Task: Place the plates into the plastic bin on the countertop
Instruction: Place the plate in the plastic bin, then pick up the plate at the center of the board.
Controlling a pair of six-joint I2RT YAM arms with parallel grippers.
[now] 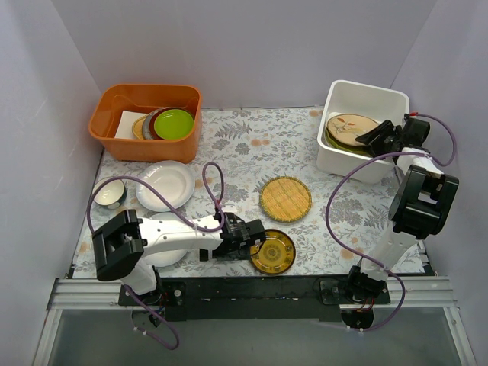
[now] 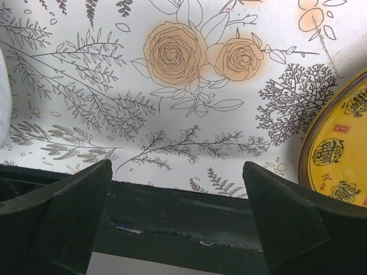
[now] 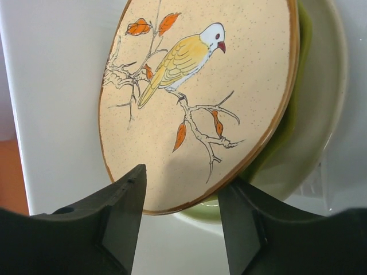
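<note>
White bin (image 1: 347, 164), back right of bench (image 1: 244, 145): bird plate (image 3: 195, 97) lies on a green plate (image 3: 289, 129). Right pincer (image 3: 182, 177) released, jaws parted at the bird plate's rim. Orange tub (image 1: 107, 130): plate stack (image 1: 174, 123). Left pincer (image 2: 176, 166) fully spread beside amber plate (image 1: 272, 251).

Holds the left arm (image 1: 179, 232) low along the near edge of the surface (image 1: 244, 152), left end effector (image 1: 259, 238) pointing down, fingers (image 2: 74, 200) spread wide, empty. Holds the right arm (image 1: 419, 202) folded upright near the far right corner, right end effector (image 1: 377, 136) pointing left and down, jaws partly apart, clamping nothing.
</note>
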